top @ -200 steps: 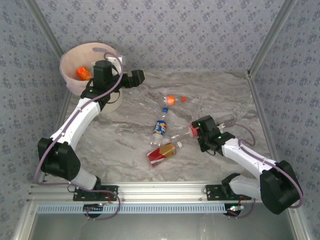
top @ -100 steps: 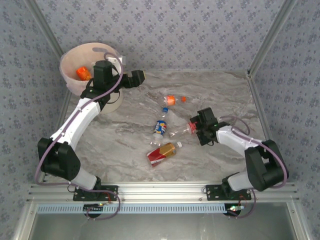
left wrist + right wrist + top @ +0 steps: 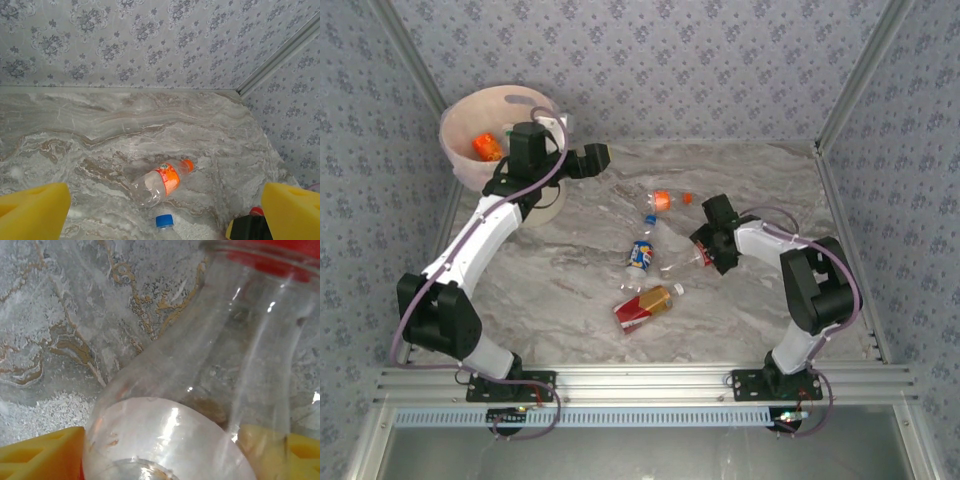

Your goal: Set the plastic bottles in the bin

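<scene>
Nearest the arms' bases, a red-labelled bottle lies on its side on the table, untouched. Just beyond it, the right gripper is down at a clear bottle with a red cap. The wrist view has the yellow fingers on either side of the bottle's body, but I cannot tell whether they are pressing on it, and the bottle looks to be lying on the table rather than lifted. Beside it to the left lies a blue-labelled bottle. A little farther is an orange-labelled bottle on its side, all apart from one another. Farther back on the left, the left gripper hangs above the table just beside the bin, its fingers spread wide with nothing between them. Inside the bin one orange bottle can be seen; what else lies deeper is hidden by the arm and the rim. As a judgement, the job is in its early-to-middle stretch — at least one bottle is in and four are left on the table — and the step in hand is the pick-up of the clear one, with a long carry across to the bin to follow.
</scene>
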